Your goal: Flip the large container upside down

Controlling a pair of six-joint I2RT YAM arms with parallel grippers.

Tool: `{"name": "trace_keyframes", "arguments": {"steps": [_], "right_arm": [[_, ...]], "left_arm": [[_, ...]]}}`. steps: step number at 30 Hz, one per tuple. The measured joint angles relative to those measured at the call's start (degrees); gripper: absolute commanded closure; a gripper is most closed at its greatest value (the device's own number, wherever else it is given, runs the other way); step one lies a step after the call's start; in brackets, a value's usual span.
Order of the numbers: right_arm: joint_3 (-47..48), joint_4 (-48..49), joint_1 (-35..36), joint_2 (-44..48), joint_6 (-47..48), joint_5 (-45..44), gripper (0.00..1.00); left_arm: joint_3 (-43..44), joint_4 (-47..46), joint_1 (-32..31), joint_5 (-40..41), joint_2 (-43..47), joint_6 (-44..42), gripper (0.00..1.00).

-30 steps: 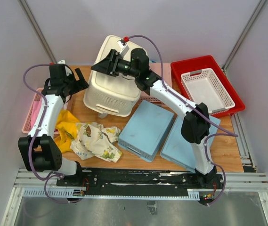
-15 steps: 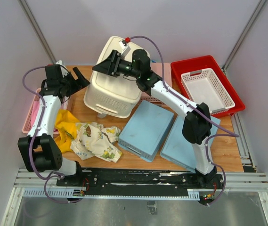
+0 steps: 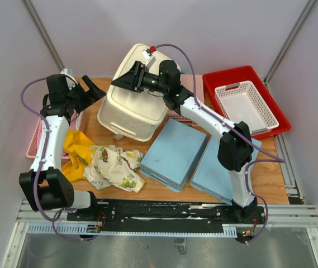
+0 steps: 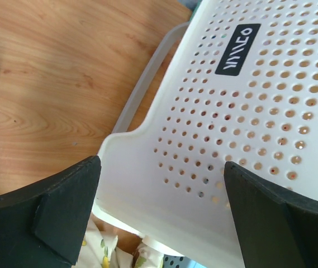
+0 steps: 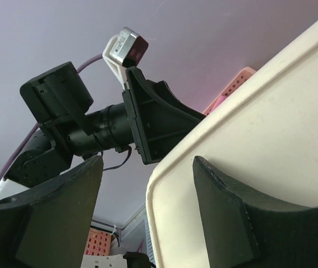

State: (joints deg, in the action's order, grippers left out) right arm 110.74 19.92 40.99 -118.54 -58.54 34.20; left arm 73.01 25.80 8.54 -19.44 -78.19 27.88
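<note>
The large container point(image 3: 133, 106) is a cream tub at the back middle of the table. It is tilted, with its smooth base facing up and back and its perforated wall toward me. My right gripper point(image 3: 129, 80) is open on top of the tub. In the right wrist view point(image 5: 147, 206) the tub's rounded edge point(image 5: 270, 145) lies between the jaws. My left gripper point(image 3: 94, 87) is open just left of the tub. In the left wrist view point(image 4: 161, 195) the perforated wall and flange point(image 4: 248, 111) sit between its fingers.
A red tray point(image 3: 212, 84) holding a white lattice basket point(image 3: 245, 106) stands at the back right. Two blue containers point(image 3: 172, 153) point(image 3: 220, 167) lie in front of the tub. A pink basket point(image 3: 37, 134) is at the left. Yellow cloth point(image 3: 77, 153) and patterned cloth point(image 3: 114, 164) lie at the front left.
The tub has barely moved. My left arm has risen a little. My right gripper has stayed at about the same height.
</note>
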Motion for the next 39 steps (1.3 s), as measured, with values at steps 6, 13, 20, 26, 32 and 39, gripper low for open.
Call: {"name": "trace_keyframes", "arguments": {"steps": [6, 13, 20, 26, 32, 39], "right_arm": [[-2.78, 0.39, -0.94, 1.55, -0.07, 0.87, 0.32], [-3.74, 0.00, -1.51, 2.03, 0.31, 1.70, 0.32], [0.07, -1.25, -1.79, -0.28, 1.33, 2.25, 0.31], [5.81, -1.51, -1.90, -4.74, 1.33, 2.25, 0.31], [8.92, -2.21, -2.10, -7.69, 1.27, 2.23, 0.31], [10.64, -4.72, -3.08, -9.70, 1.09, 2.29, 0.31]], "left_arm": [[-0.04, 0.15, 1.11, -1.51, 0.24, 1.11, 0.04], [-7.54, -0.15, 7.48, -5.81, 1.88, 3.65, 0.17], [-16.57, 3.93, 7.67, -3.28, 15.52, 0.66, 0.49], [-23.37, 3.50, 7.67, -4.74, 23.61, -0.90, 0.57], [-32.50, -3.13, 7.67, -9.44, 22.62, -1.79, 0.25], [-40.48, -14.16, 7.61, -5.51, 29.42, -5.07, 0.18]]}}
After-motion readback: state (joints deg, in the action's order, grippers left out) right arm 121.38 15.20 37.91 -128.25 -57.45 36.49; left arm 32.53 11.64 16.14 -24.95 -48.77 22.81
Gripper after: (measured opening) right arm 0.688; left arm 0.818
